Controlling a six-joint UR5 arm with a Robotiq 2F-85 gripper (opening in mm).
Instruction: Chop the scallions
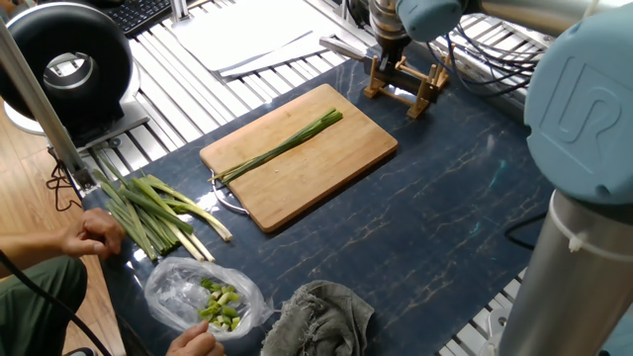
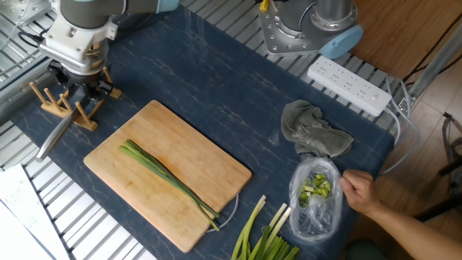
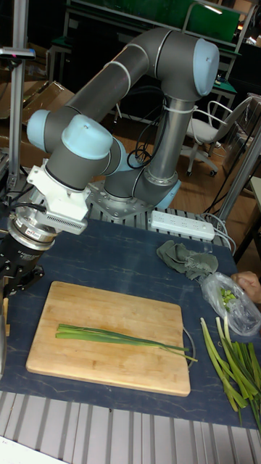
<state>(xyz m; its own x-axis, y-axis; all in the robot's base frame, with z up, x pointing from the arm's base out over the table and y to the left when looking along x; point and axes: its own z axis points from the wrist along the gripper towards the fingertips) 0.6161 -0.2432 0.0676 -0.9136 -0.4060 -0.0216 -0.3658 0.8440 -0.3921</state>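
Scallions (image 2: 167, 178): whole, lying across the middle of the board (image 2: 216, 167).
Gripper (image 2: 78, 88): upper left, down at the wooden rack (image 2: 45, 102) by the knife (image 2: 56, 134); can't tell whether its fingers are spread or pinching.
Done: no cuts.
Left: get the knife, chop.

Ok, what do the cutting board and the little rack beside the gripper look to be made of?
The rectangular tan cutting board looks like bamboo or light wood: matte, with faint lengthwise grain. The small pegged rack seems to be the same warm unpainted wood.
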